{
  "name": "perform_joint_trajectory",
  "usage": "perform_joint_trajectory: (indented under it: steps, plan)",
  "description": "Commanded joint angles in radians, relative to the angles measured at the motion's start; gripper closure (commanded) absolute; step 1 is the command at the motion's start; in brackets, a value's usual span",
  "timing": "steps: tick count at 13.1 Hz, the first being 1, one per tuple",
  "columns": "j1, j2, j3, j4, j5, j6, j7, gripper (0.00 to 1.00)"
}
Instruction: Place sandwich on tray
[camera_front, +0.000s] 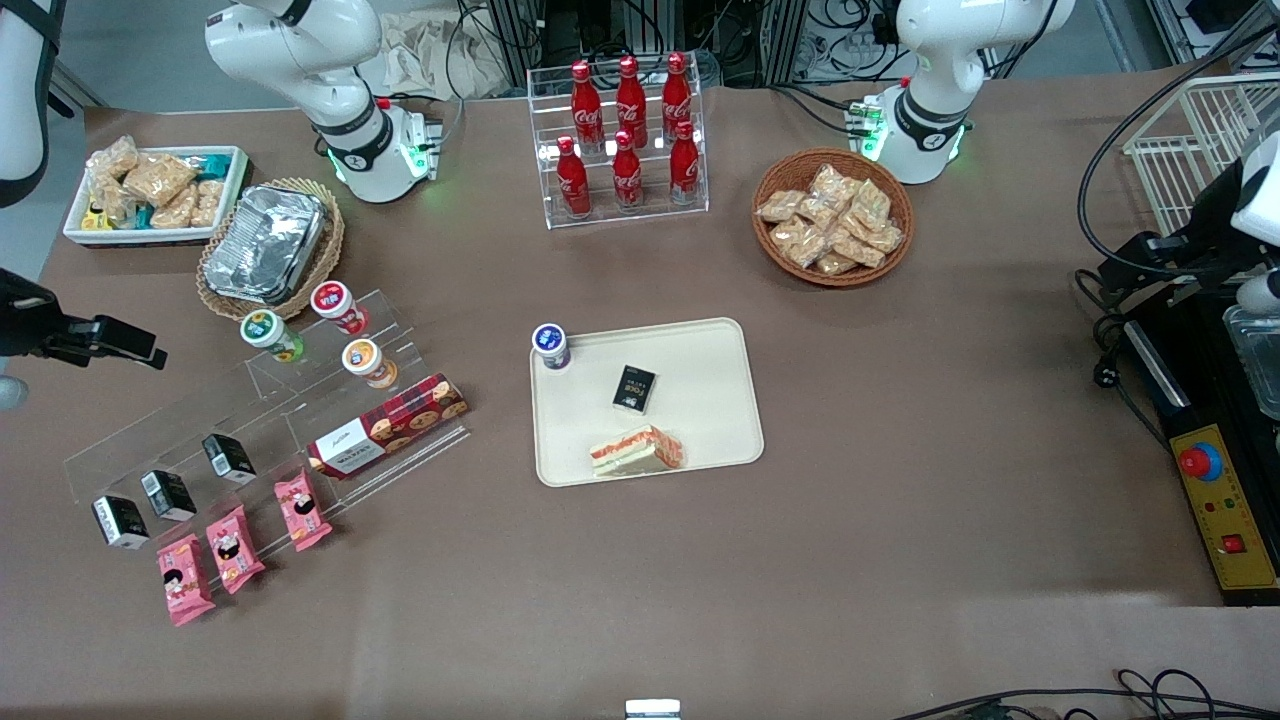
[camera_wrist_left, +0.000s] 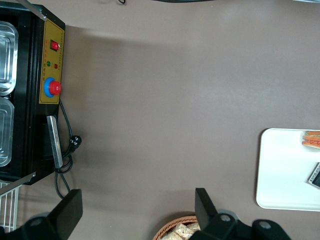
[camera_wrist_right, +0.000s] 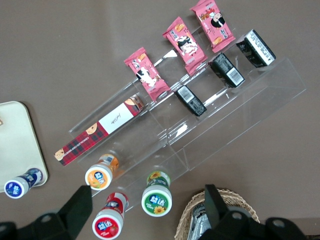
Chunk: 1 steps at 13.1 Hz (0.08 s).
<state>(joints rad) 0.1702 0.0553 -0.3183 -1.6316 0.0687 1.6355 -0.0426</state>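
The sandwich (camera_front: 637, 450), a clear-wrapped wedge with orange-red and green stripes, lies on the cream tray (camera_front: 700, 440) near the tray's edge closest to the front camera. Its end also shows in the left wrist view, sandwich (camera_wrist_left: 312, 139) on tray (camera_wrist_left: 280, 170). My right gripper (camera_front: 120, 345) hangs high at the working arm's end of the table, well away from the tray. In the right wrist view the gripper (camera_wrist_right: 147, 200) is open and holds nothing, above the small cups on the acrylic rack. A corner of the tray (camera_wrist_right: 17, 140) shows there.
On the tray also sit a black box (camera_front: 634, 388) and a blue-capped cup (camera_front: 551, 346). The acrylic rack (camera_front: 250, 400) holds cups, black boxes, pink packets and a red cookie box (camera_front: 388, 425). Farther back stand a foil container in wicker (camera_front: 268, 245), cola bottles (camera_front: 627, 140) and a snack basket (camera_front: 832, 218).
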Motion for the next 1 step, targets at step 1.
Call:
perform_joint_trajectory:
  steps: [1]
  plan:
    - [-0.003,-0.043,0.007,-0.047,-0.001,0.015,0.018,0.00]
